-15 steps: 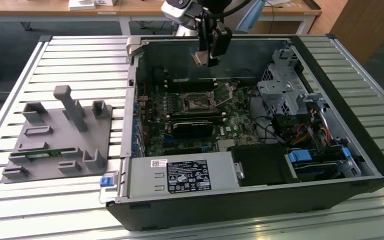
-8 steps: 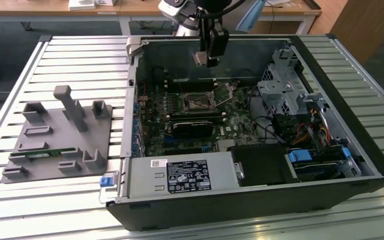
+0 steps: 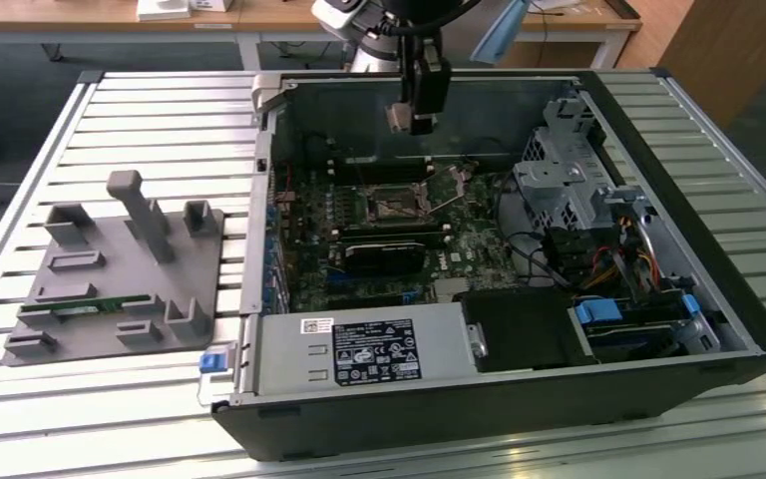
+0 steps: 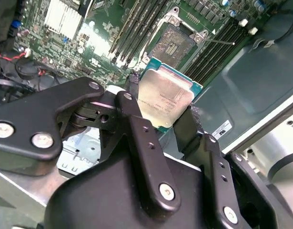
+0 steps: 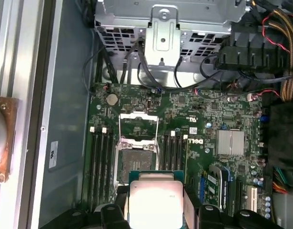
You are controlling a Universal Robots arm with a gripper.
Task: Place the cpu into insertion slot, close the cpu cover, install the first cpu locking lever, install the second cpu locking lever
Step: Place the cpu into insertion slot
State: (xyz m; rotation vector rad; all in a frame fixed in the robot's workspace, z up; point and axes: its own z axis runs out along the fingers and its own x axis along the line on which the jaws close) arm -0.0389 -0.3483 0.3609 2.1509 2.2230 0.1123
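Biggest worry here is the pins. The cpu [image 4: 166, 95] is held by just two opposite edges, so if it slips or twists in the grip it could reach the insertion slot [image 4: 174, 44] tilted or a bit off square. I'd guess a corner going in first would bend contacts or leave the chip sitting on the rim instead of in the pocket. Orientation matters too. I can't tell from these shots whether the chip's notches line up with the socket.

The other hazard is the hardware around the socket. In the first wrist view the cpu cover [image 5: 138, 116] is flipped open on the far side of the socket. In the second wrist view a thin locking lever [image 4: 220, 42] sticks out beside it. A descent that's off to one side could catch either one, or the memory slots [image 5: 98, 162] running along both sides.

The gripper [image 3: 413, 118] is clamped on the chip and only as wide as the chip itself. The fingers [image 4: 186, 128] press on its edges, metal face toward the wrist cameras. It touches nothing else.

In the exterior view the chip hangs well above the motherboard [image 5: 203, 109], over the far part of the open computer case [image 3: 490, 419]. The socket sits below it, empty, and nothing is seated yet.
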